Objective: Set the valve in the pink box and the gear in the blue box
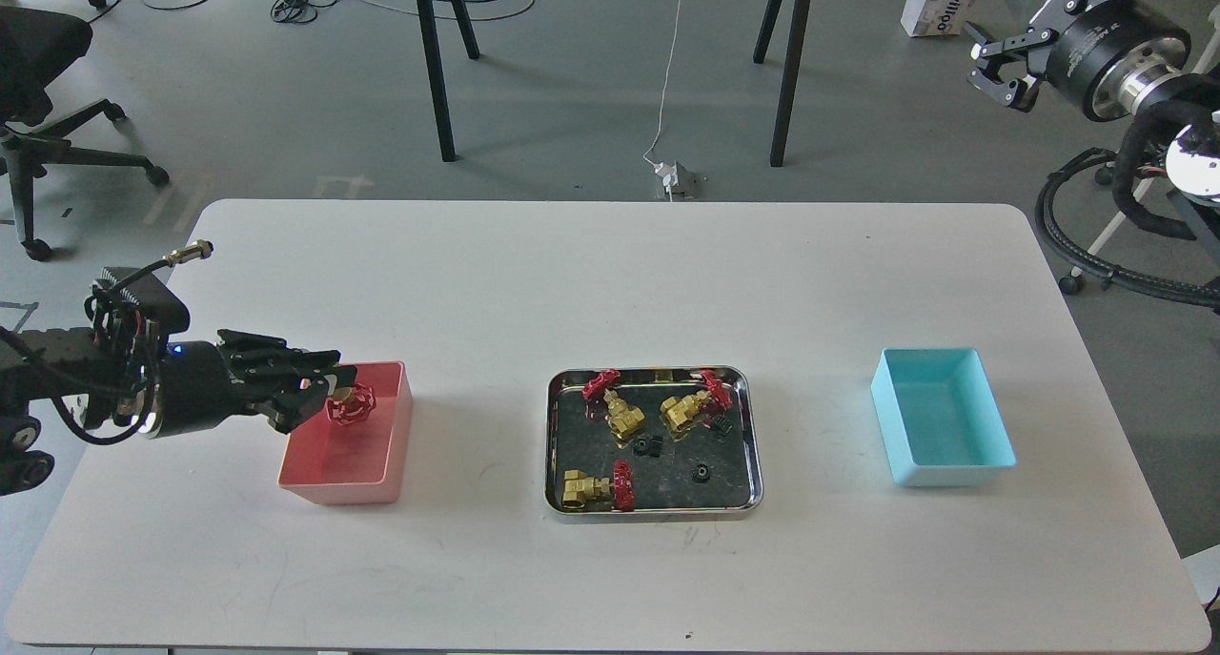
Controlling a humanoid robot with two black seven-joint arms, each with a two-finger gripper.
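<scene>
Left of the steel tray [654, 516], my left gripper [335, 388] reaches in from the left and sits above the pink box [386, 457]. Its fingers are closed on one valve [351, 405], red handwheel facing right, and the held valve hangs directly over the box's open interior, toward its rear half. The relation governing the coming move, in my judgement, is vertical: the box floor lies straight below the valve, so release or a short descent should suffice with no sideways correction. The box's long axis runs front to back, roughly across the gripper's line of approach.

Within the steel tray I count three valves [620, 417]: two side by side in the rear half, one at the front left corner with its handwheel to the right. I count two black gears [701, 471] for certain: one near the tray's centre and one right of centre; further ones may be hidden.

Right of the steel tray stands one blue box [993, 461], with nothing visible inside.

Far right of and beyond the tray, my right gripper [996, 69] is raised well clear of the table, fingers apart and holding nothing. It is the arm nearer the blue box.
</scene>
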